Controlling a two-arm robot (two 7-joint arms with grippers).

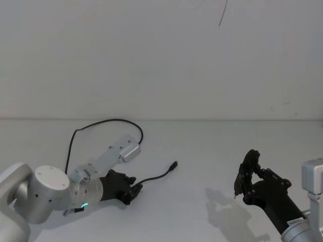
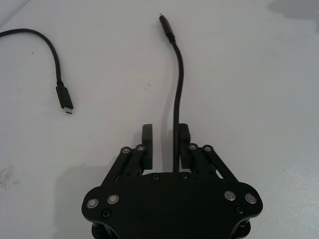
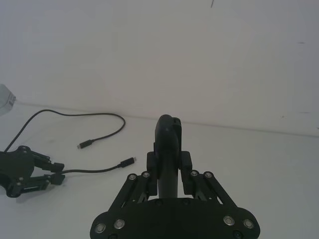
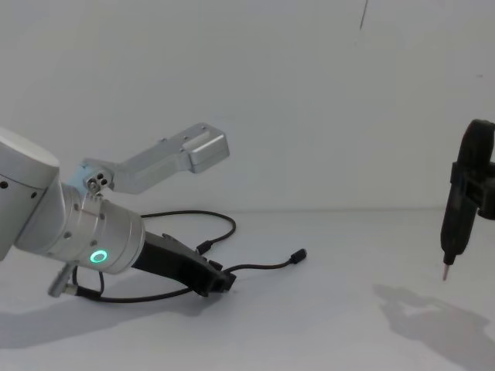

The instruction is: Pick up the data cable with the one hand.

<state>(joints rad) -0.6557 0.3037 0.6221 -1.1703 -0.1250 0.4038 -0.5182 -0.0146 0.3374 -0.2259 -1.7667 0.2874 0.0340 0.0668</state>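
**Left gripper (image 1: 135, 189) open around the data cable (image 1: 157, 177)**

Left gripper is held low over the left part of the counter (image 1: 202, 146), toward its near edge, with its fingers (image 2: 147, 135) set apart. The data cable is laid on the counter and is passed between those fingers. It lies against the inner face of one, and a gap is left to the other. Beyond the fingertips, one plug (image 1: 174, 164) is stretched toward the counter's middle. The rest of the cord is looped back toward the far edge. Right gripper (image 3: 168, 158) is raised above the counter's right part. It is closed on a black pen-shaped tool (image 4: 456, 220) whose metal tip (image 4: 445, 273) is pointed down.
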